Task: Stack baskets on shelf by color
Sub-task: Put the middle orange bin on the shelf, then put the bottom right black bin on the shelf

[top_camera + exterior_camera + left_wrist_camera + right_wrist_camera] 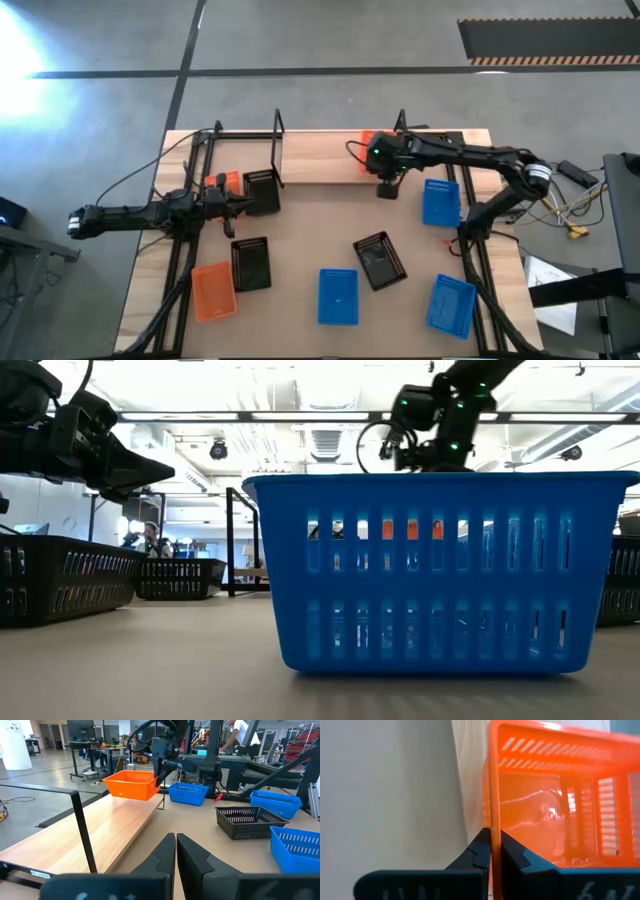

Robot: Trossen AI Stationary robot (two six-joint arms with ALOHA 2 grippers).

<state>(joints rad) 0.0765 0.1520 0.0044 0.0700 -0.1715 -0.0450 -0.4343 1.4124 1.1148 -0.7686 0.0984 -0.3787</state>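
Black mesh sits at the left of your overhead frame: a black basket point(262, 190) at the shelf's left upright, an orange basket point(226, 183) just beside it, and your left gripper point(176, 851) there with its jaws closed to a sliver on nothing. Below them on the desk point(300, 225) lie a second orange basket point(213, 291) and another black basket point(251, 263). Toward the centre you have a blue basket point(338, 297) and a tilted black basket point(379, 260). The shelf point(320, 160) runs along the upper middle. At its right end your right gripper point(495, 851) pinches the wall of a third orange basket point(555, 805). Right of that lie two more blue baskets point(441, 202) point(451, 305).
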